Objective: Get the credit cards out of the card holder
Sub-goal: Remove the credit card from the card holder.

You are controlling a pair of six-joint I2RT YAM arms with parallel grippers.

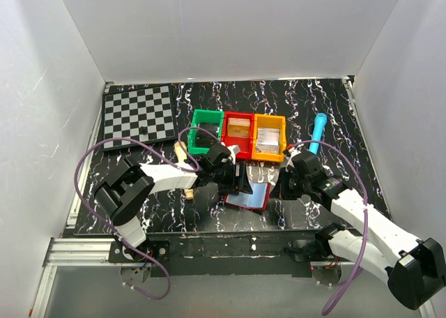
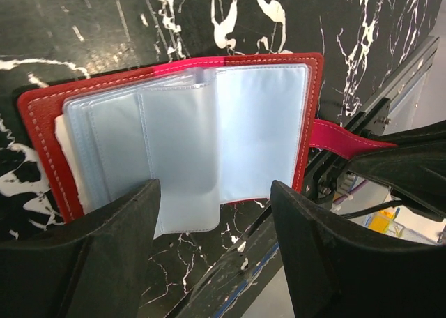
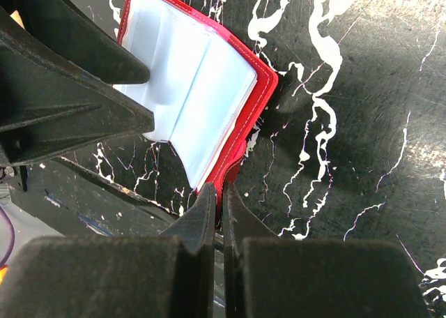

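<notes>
The card holder (image 2: 244, 123) lies open — right fingers (image 3: 196, 227) pinching its tab (image 2: 345, 140).

**Tabletop and contents**

Table (image 1: 334, 109): black top with white marble veining, enclosed by pale walls on three sides.

Lying directly on it:
- Checkerboard (image 1: 138, 116), grey and black, far left corner, slightly askew.
- Green bin (image 1: 197, 133), red bin (image 1: 238, 115) and orange bin (image 1: 270, 118), touching in one row at mid-table, left to right.
- Blue cylinder (image 1: 318, 133), pen-like, just right of the orange bin.
- Card holder (image 1: 249, 194), red cover, lying open near the front edge, pale-blue clear sleeves facing up.
- Long tan stick-like object, near the green bin; partly hidden by the left arm.
</notes>
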